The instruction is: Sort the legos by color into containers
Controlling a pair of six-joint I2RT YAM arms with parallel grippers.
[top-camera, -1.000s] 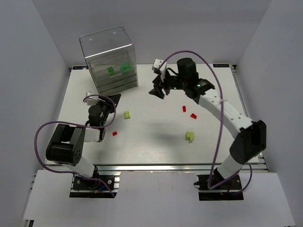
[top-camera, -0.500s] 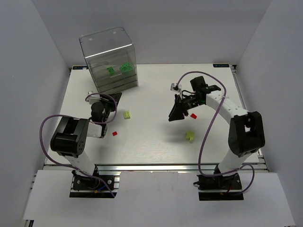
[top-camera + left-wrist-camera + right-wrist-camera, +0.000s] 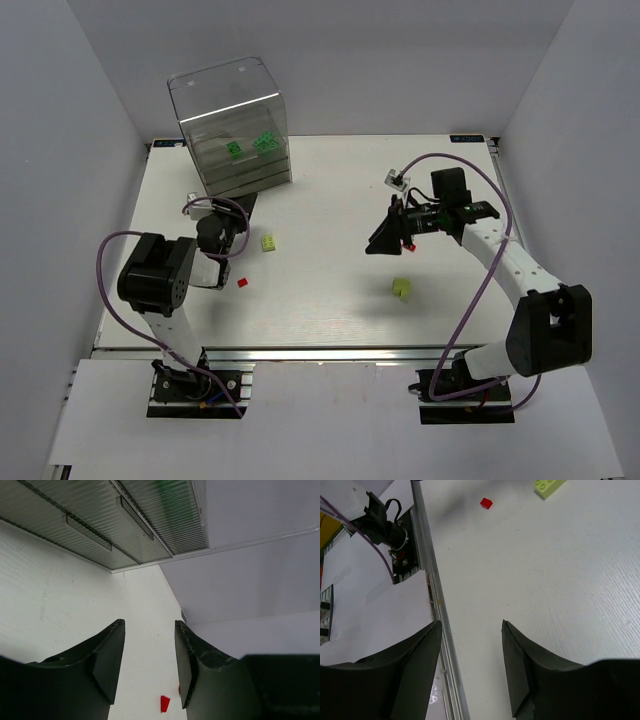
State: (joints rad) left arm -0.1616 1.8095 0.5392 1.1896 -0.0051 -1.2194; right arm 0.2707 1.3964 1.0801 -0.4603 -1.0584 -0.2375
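Both pincers are spread and empty right now. The left pincer [image 3: 150,625] hangs low over the table [image 3: 330,200] with its fingers apart, nosing toward the front of the clear drawer cabinet [image 3: 232,130], and the right pincer [image 3: 471,622] gapes likewise with only bare tabletop between its jaws. Two bright green bricks [image 3: 265,142] sit inside the cabinet at the far left corner. The loose ones lie out on the table: a yellow-green brick [image 3: 269,242] just beside the left arm, a small red brick [image 3: 242,283] a little nearer the front edge, a bulkier yellow-green piece [image 3: 402,288] out in the open toward the right, and another red brick [image 3: 408,245] close by the right pincer. To my eye these are light, hard little plastic blocks. They look stiff enough that squeezing won't hurt them, but they are smooth-sided and so small against the fingers that a skewed pinch would likely flick one away. I'd take each across two flat opposite side walls, fingers coming straight down and squared to the block, not on the studs or a corner. The red ones look the fiddliest, since the fingers would have to reach almost to the tabletop to catch them. The cabinet's drawers look closed from here, though I can't be sure.
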